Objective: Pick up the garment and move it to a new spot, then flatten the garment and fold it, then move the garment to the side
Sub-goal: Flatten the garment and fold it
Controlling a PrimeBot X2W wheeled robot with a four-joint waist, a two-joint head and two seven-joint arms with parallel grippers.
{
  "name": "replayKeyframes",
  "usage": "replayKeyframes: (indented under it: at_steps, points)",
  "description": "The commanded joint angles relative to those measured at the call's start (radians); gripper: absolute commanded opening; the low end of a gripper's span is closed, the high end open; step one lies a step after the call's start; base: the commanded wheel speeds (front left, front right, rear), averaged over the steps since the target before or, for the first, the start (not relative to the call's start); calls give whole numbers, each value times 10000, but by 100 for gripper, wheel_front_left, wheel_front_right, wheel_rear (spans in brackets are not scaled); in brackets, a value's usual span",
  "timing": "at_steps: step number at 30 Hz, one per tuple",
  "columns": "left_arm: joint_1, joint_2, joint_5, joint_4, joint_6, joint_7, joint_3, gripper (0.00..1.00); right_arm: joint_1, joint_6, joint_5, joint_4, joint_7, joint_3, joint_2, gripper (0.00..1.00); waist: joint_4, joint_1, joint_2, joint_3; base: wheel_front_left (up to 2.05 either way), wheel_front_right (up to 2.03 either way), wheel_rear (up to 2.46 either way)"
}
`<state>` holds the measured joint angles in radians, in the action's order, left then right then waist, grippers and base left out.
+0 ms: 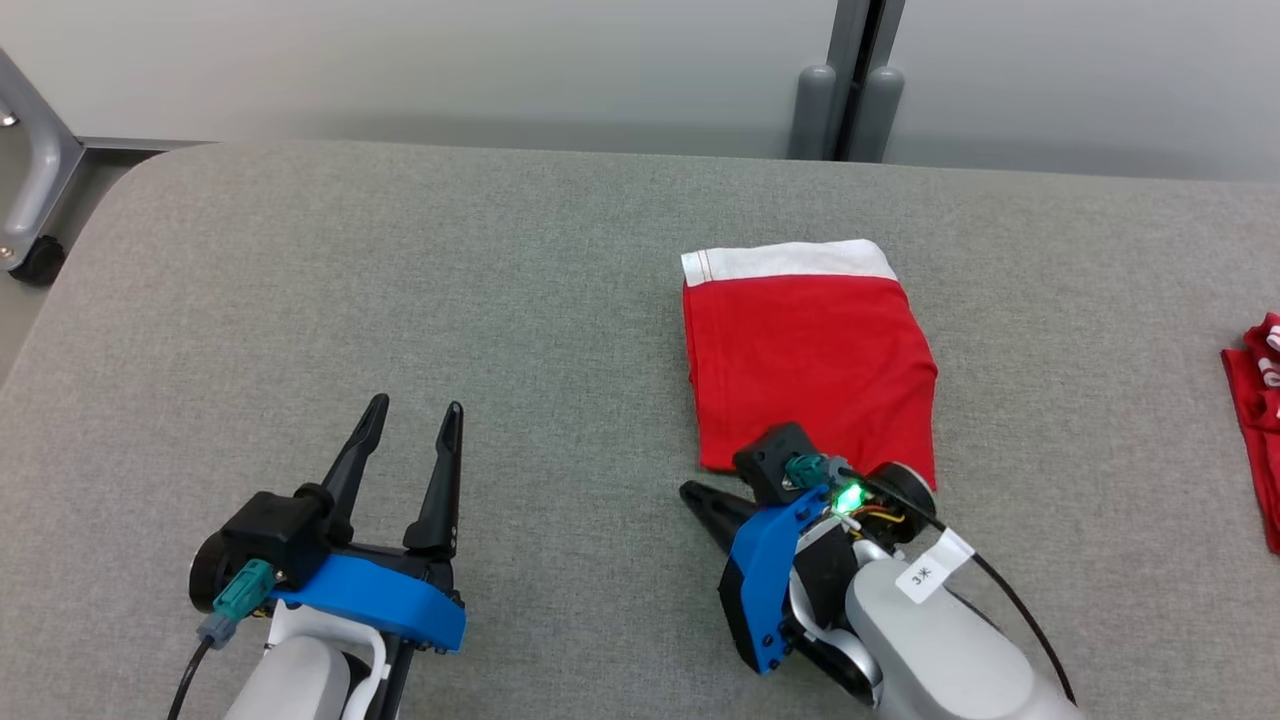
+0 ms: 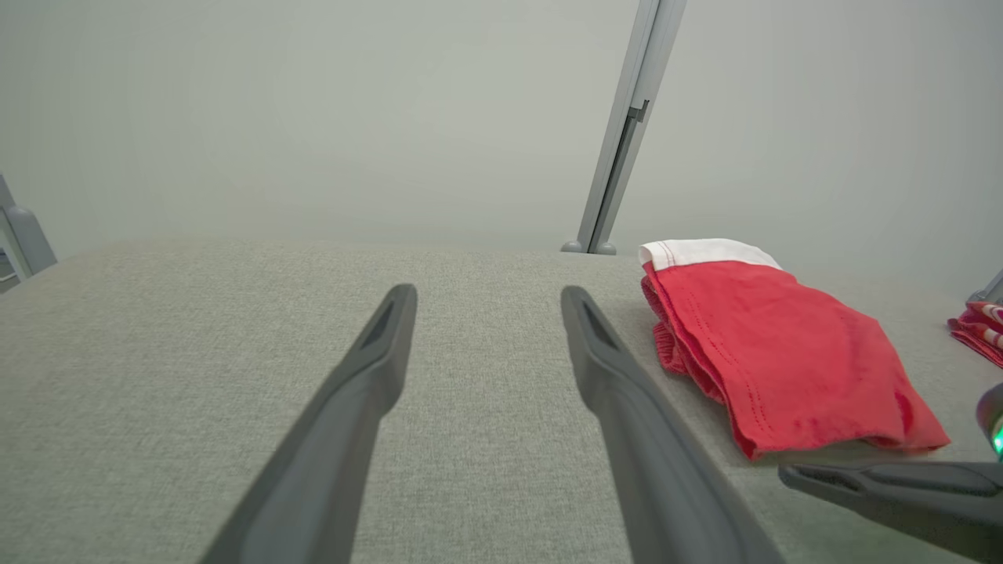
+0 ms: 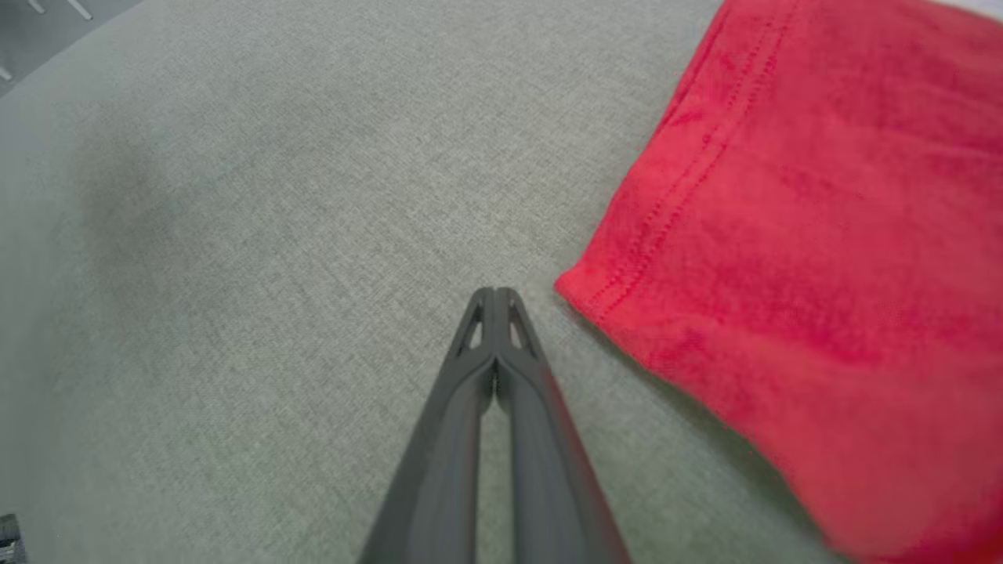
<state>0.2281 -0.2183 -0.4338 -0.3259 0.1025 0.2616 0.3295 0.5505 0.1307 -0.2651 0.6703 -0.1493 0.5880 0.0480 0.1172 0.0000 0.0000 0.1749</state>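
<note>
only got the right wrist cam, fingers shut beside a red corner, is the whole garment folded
Observer: Yes. The head view shows the red garment folded into a compact rectangle, with its white waistband along the far edge.
Operator: ok and where's the left gripper
Observer: The left gripper is open, off to the garment's left over the table, touching no cloth.
</note>
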Motion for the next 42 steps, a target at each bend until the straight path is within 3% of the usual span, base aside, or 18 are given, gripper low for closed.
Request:
replayKeyframes:
  at_steps: [1,5,6,7,8,9,18,28,34,42]
  points:
    - [123,-28,50,-29,-74,43,-61,100,-122,3,-580,-150,-97,415,43,0,-9,0,0,-37,0,0,0]
    - [-93,-65,80,6,-183,43,-187,100,-155,3,-1524,-480,39,773,49,0,-171,0,0,-177,0,0,0]
    - [-175,-85,90,33,-237,43,-221,100,-147,3,-1684,-612,182,687,46,6,-235,0,0,-217,0,0,0]
    - [-234,-100,109,77,-264,43,-284,100,-126,3,-1794,-713,369,547,46,50,-306,0,0,-264,0,0,0]
    - [-274,-118,115,126,-325,43,-379,100,-143,4,-1872,-824,563,372,47,86,-385,0,0,-320,0,0,0]
    - [-325,-135,111,183,-357,43,-455,100,-180,3,-1892,-941,782,105,47,100,-460,0,0,-370,0,0,0]
    - [-933,-284,125,484,-634,43,-1073,100,-1476,4,-543,-2459,1872,-2851,38,100,-1173,0,0,-871,0,0,0]
    - [-1460,-295,62,851,-1019,25,-1414,100,-3626,4,838,-4678,1772,-5402,32,100,-1693,0,0,-1136,0,0,0]
    - [-1717,-320,-106,873,-1220,-105,-1549,100,-4350,4,820,-5208,1864,-6161,32,100,-1785,0,0,-1325,0,0,0]
    - [-1980,-364,-308,739,-1341,-190,-1680,100,-4661,4,736,-5411,1805,-6192,31,100,-1805,0,0,-1460,0,0,0]
